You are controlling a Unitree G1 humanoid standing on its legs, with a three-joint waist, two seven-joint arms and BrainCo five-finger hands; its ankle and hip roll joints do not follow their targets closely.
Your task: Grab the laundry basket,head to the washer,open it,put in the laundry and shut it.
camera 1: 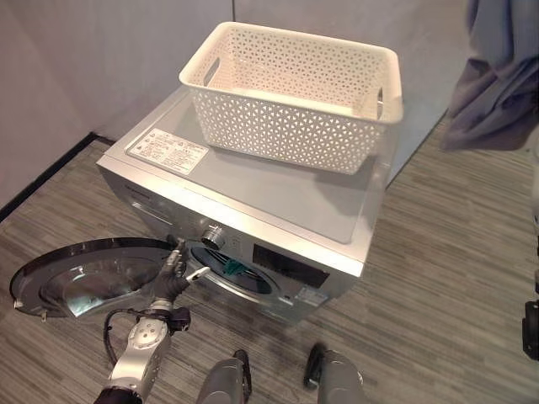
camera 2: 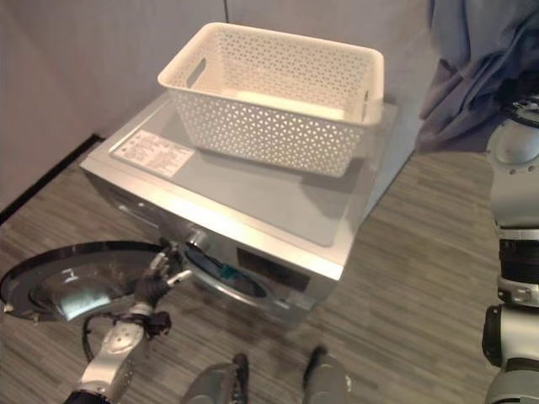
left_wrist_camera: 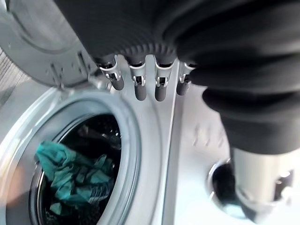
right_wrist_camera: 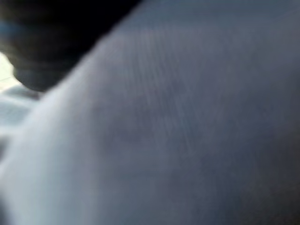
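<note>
**Washer's open, basket's up top, cloth's in the air**

Your white laundry basket (camera 1: pixel 290 93) sits on the washer (camera 1: pixel 253 189), toward its far side. The round door (camera 1: pixel 88 273) is swung wide to the left, and a teal garment (left_wrist_camera: pixel 75 176) lies inside the drum. Your left hand (camera 1: pixel 175 273) is right at the near edge of the opening, between door and drum, fingers (left_wrist_camera: pixel 160 84) straight and holding nothing. A blue-grey cloth (camera 2: pixel 480 71) hangs high on the right above your right arm. It covers the hand there, so I can't tell what those fingers are doing.
</note>
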